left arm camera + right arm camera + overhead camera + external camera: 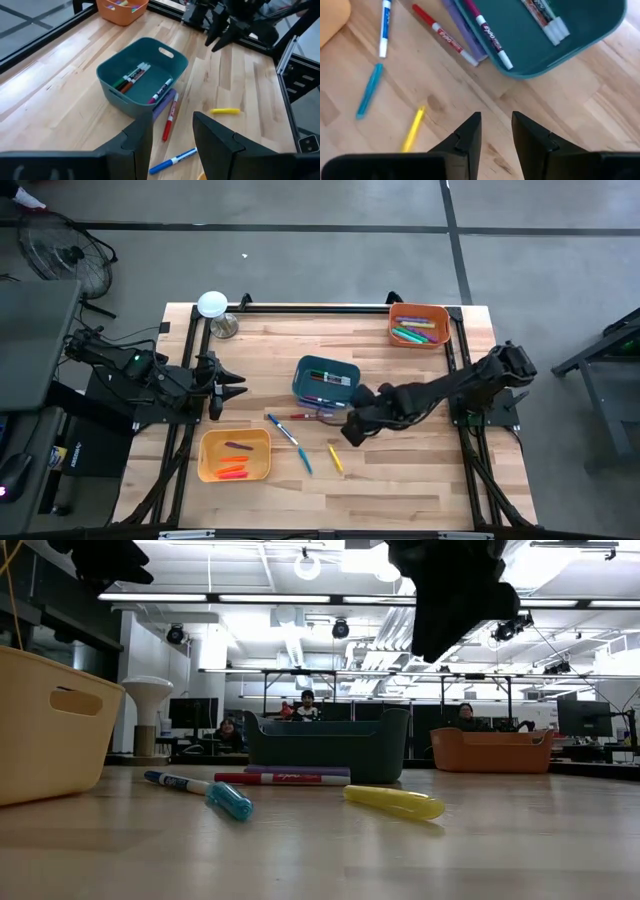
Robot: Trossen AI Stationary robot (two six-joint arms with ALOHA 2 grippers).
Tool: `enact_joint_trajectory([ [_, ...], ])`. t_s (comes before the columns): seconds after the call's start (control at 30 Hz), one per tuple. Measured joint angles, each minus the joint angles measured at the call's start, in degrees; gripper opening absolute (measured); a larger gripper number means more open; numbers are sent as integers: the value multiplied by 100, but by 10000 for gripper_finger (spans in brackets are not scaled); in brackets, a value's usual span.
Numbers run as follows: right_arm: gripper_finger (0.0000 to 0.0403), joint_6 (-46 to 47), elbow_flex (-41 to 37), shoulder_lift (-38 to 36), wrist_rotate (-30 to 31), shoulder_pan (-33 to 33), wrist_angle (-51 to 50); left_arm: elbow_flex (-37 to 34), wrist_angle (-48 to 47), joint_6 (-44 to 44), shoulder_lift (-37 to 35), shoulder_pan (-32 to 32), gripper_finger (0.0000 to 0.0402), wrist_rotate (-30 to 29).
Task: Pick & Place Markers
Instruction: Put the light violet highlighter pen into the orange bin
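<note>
Loose markers lie flat on the wooden table: a yellow marker (414, 130) (335, 459), a light-blue one (369, 91), a blue-and-white one (384, 27), a red one (445, 36) and a purple one (462, 25) against the teal bin (325, 380). More markers lie inside the teal bin (137, 75). My right gripper (496, 120) (352, 430) hovers open and empty above the table between the yellow marker and the teal bin. My left gripper (172, 125) (232, 385) waits open at the table's left side.
An orange bin (420, 325) with several markers stands at the far right corner. A yellow bin (235, 455) with orange and red markers sits near the left front. A white lamp-like object (213, 305) stands at the far left. People sit in the room beyond.
</note>
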Motion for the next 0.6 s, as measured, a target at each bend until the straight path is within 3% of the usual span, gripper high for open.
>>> enact_joint_trajectory([
  [0.6,61,1389,0,410,278,750,-183,0,-253,49,0,0,137,13],
])
